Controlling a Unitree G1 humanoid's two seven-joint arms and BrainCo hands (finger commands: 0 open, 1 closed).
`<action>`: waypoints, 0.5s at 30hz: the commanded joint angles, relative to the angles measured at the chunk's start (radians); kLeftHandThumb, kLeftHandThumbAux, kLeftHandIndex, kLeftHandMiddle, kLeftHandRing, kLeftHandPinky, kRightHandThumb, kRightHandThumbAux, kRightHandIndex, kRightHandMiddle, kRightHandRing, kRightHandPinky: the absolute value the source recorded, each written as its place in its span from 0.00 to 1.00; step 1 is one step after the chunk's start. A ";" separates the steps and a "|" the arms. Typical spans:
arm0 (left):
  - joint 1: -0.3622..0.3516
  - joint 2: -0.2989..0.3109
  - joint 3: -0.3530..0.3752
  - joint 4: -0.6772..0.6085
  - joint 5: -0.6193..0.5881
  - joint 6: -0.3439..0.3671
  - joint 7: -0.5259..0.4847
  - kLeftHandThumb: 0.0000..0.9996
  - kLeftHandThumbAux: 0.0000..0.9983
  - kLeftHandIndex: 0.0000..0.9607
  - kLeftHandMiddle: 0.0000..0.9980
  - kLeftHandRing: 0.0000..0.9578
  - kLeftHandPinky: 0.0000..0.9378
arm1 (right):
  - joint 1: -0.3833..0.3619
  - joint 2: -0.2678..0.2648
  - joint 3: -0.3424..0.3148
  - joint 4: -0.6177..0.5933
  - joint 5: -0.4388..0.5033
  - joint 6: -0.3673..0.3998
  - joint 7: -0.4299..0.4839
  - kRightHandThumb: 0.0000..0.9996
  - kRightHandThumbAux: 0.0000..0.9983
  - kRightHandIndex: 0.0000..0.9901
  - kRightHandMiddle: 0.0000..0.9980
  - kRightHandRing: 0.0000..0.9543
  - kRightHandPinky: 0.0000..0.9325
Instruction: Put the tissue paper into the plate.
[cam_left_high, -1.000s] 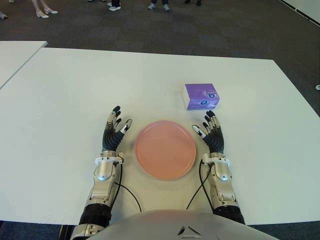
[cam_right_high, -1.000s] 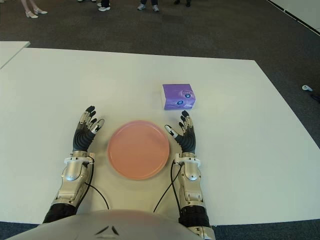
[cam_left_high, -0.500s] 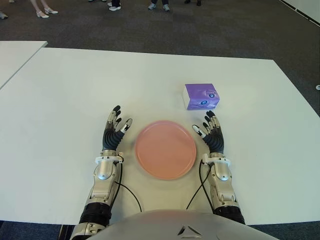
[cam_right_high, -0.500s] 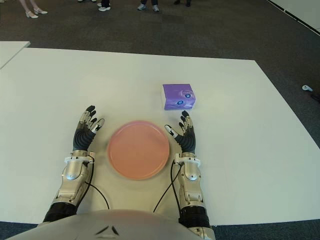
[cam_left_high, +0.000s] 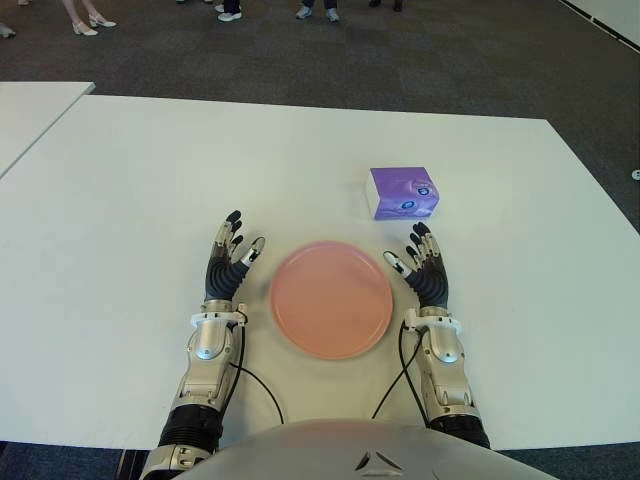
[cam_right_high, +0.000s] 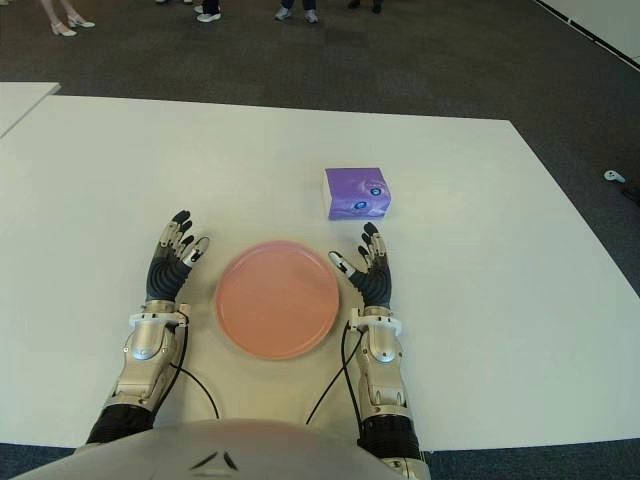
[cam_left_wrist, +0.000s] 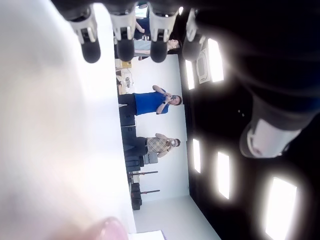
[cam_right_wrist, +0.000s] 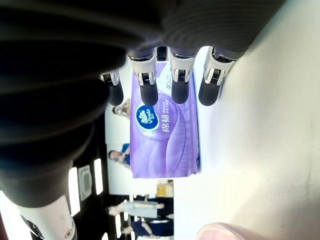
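A purple tissue pack (cam_left_high: 403, 192) lies on the white table (cam_left_high: 130, 200), beyond and to the right of a round pink plate (cam_left_high: 331, 299). My right hand (cam_left_high: 422, 262) shows just right of the plate, fingers spread and holding nothing, a short way short of the pack. In the right wrist view the tissue pack (cam_right_wrist: 162, 135) fills the space past my fingertips (cam_right_wrist: 149, 93). My left hand (cam_left_high: 232, 253) shows left of the plate, fingers spread and holding nothing.
A second white table (cam_left_high: 30, 110) stands at the far left. Dark carpet (cam_left_high: 400, 60) lies beyond the table, where several people's feet (cam_left_high: 230, 12) show. The left wrist view shows people (cam_left_wrist: 147, 102) standing far off.
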 joint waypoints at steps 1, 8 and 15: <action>0.019 -0.001 0.002 0.031 -0.007 0.019 -0.003 0.00 0.55 0.00 0.00 0.00 0.00 | 0.042 0.005 0.003 0.026 -0.001 0.069 -0.003 0.16 0.76 0.00 0.01 0.01 0.05; 0.021 -0.003 -0.001 0.026 -0.012 0.027 -0.006 0.00 0.56 0.00 0.00 0.00 0.00 | 0.052 0.006 -0.001 0.009 0.001 0.090 -0.007 0.16 0.75 0.00 0.02 0.01 0.06; 0.021 -0.006 -0.003 0.023 -0.008 0.027 0.001 0.00 0.56 0.00 0.00 0.00 0.00 | 0.109 0.011 0.003 -0.157 -0.014 0.187 -0.025 0.16 0.75 0.00 0.02 0.02 0.06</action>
